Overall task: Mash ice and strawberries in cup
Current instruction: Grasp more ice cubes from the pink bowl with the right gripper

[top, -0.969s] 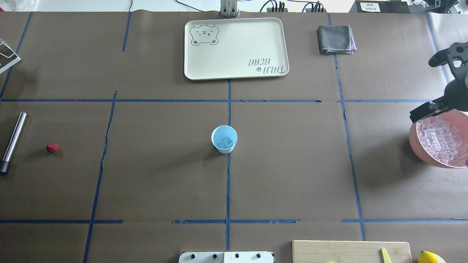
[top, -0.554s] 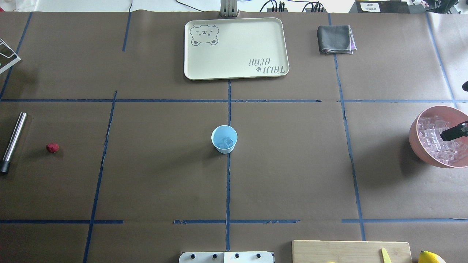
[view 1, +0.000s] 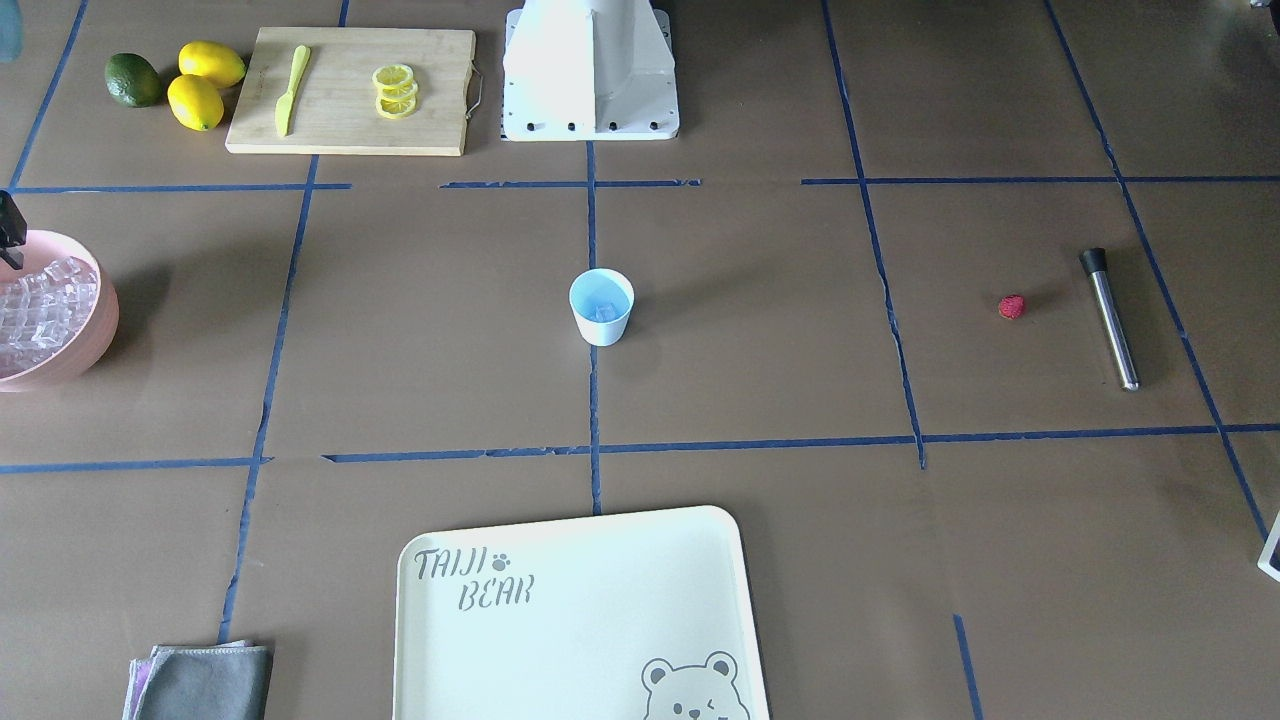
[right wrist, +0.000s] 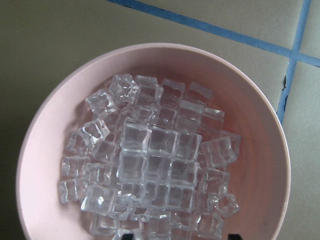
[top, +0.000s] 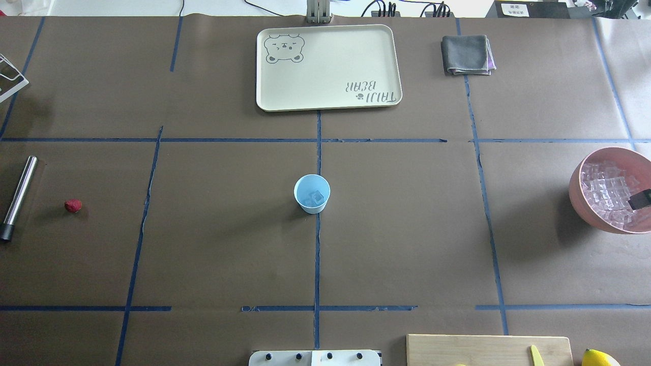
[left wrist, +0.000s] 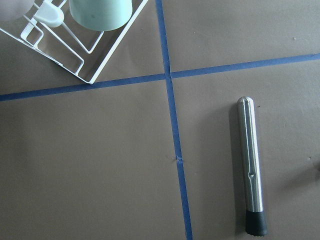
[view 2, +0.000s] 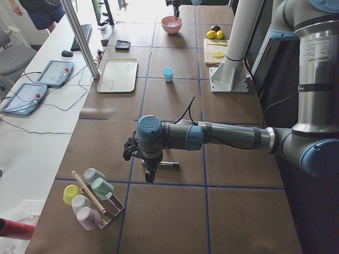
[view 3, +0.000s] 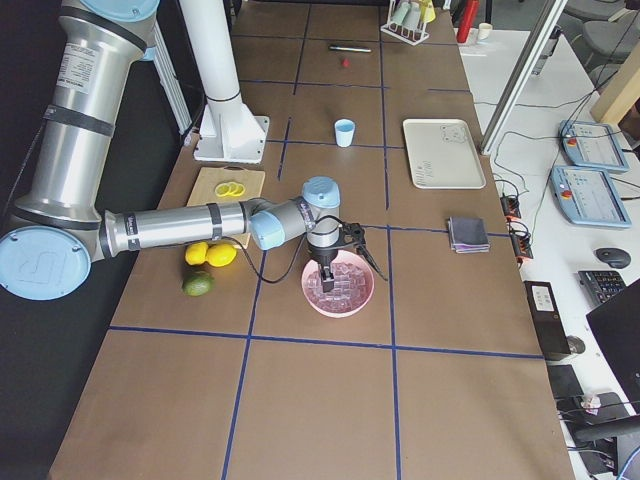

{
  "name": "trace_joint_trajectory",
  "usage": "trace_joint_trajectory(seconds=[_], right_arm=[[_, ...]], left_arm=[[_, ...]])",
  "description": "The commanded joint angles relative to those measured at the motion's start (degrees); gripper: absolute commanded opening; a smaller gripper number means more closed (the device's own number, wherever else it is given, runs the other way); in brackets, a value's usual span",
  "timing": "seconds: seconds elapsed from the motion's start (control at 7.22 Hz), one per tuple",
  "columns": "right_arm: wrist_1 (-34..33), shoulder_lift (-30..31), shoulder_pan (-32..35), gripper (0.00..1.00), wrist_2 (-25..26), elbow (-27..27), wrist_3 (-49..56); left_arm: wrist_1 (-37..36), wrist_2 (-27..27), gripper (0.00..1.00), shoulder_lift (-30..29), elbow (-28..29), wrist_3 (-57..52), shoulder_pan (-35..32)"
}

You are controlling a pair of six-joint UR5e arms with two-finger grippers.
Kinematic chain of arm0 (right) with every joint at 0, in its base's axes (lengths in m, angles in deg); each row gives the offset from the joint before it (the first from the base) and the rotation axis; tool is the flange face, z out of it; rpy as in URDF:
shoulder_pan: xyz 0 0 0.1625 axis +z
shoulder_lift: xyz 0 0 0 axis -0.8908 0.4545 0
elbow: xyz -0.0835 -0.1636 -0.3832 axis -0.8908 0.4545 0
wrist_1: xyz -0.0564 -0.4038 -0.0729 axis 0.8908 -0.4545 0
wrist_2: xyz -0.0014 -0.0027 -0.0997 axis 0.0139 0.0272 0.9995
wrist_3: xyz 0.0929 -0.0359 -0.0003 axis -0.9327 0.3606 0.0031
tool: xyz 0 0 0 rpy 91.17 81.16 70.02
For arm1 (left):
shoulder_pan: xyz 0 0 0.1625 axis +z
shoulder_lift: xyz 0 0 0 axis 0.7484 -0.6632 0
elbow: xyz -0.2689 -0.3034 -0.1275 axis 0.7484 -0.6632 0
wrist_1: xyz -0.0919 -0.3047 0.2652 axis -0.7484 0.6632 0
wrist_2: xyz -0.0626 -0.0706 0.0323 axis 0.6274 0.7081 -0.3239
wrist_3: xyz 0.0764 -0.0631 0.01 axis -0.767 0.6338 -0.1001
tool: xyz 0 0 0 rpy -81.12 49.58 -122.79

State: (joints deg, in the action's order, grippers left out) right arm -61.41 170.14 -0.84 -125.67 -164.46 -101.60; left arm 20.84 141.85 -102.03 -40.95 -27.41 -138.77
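The light-blue cup (top: 312, 193) stands at the table's middle with a few ice cubes (top: 317, 197) inside; it also shows in the front view (view 1: 601, 307). Many ice cubes (right wrist: 155, 160) fill the pink bowl (top: 577, 188) at the right edge. My right gripper (right wrist: 180, 236) is open just above that ice, with only its two tips showing at the bottom of the right wrist view. The strawberry (top: 73, 205) lies far left, beside a steel muddler (top: 18, 195). My left gripper (view 2: 150, 174) hangs over the muddler (left wrist: 250, 160); I cannot tell whether it is open.
A cream bear tray (top: 328, 66) and a folded grey cloth (top: 468, 55) lie at the far side. A cutting board (view 1: 350, 90) with lemon slices and a yellow knife sits by the robot base, with lemons (view 1: 205, 85) beside it. A white cup rack (left wrist: 80, 35) stands far left.
My right arm has moved off the right edge of the overhead view. Only a fingertip now shows over the ice bowl. The cup, strawberry and muddler have not moved.
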Motion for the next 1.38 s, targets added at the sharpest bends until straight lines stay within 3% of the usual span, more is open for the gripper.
trace_joint_trajectory(seconds=[0.0,0.28,0.55,1.25], right_arm=[[0.1,-0.4,-0.3,0.61,-0.8,0.1,-2.6],[0.4,-0.4,-1.5,0.56,-4.4,0.1,-8.1],[3.9,-0.3,-4.3,0.55,-4.2,0.5,-13.4],[4.1,-0.3,-5.2,0.53,-3.9,2.8,-13.4]], left_arm=[[0.0,0.0,1.00,0.0,-0.2,0.0,0.0],[-0.1,0.0,1.00,0.1,-1.2,0.0,0.1],[-0.1,0.0,1.00,0.1,-1.4,0.0,0.1],[0.0,0.0,1.00,0.1,-1.4,0.0,0.1]])
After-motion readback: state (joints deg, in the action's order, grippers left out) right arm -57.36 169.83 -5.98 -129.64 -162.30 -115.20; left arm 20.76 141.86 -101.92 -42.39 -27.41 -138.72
